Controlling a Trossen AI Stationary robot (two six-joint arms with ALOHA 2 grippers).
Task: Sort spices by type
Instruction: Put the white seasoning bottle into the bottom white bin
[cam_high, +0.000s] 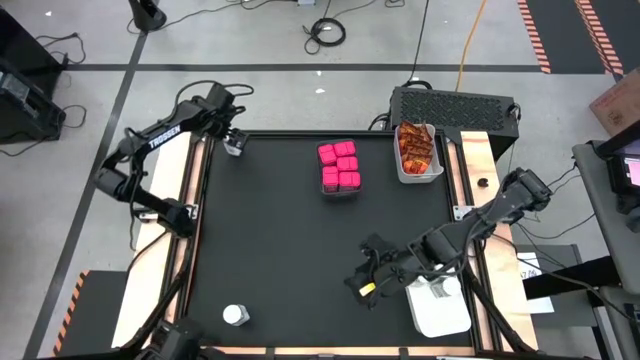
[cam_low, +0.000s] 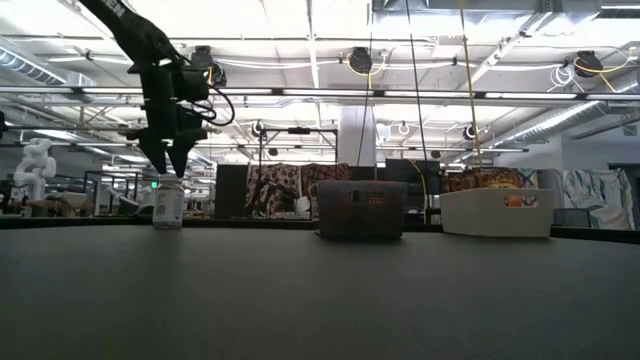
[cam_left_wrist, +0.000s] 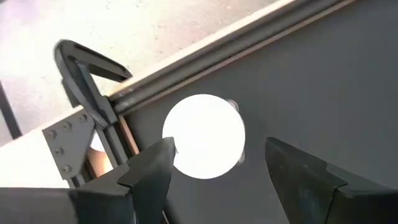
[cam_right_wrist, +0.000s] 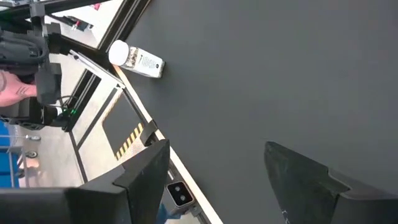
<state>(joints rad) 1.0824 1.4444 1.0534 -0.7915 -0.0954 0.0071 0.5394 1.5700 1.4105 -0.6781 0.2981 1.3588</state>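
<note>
Left claw (cam_high: 234, 143) hangs right over a little clear jar with a white lid (cam_left_wrist: 204, 135) at the far left corner of the black bench (cam_high: 280, 250), fingers spread, one on each side of the lid (in the left wrist view the two dark fingers flank it, with a gap showing on at least one side). From bench height the jar (cam_low: 168, 203) stands upright with the claw's tips (cam_low: 167, 157) just above its lid.

Now working near to far. Closest to the front edge, a second jar (cam_high: 235, 315) stands alone at the front left, well apart from both arms; the right wrist view catches it too (cam_right_wrist: 138, 59). Over at the front right, the right claw (cam_high: 366, 282) hovers above bare bench, fingers wide apart and holding nothing, just beside a white bin (cam_high: 440, 310) at the bench's right edge.

Farther back, at the middle rear, the pink cube packs (cam_high: 339, 166) sit bunched together in a clear container. To their right, by the rear right corner, a white bin (cam_high: 433, 174) holds the orange-red sachets (cam_high: 415, 148).
</note>
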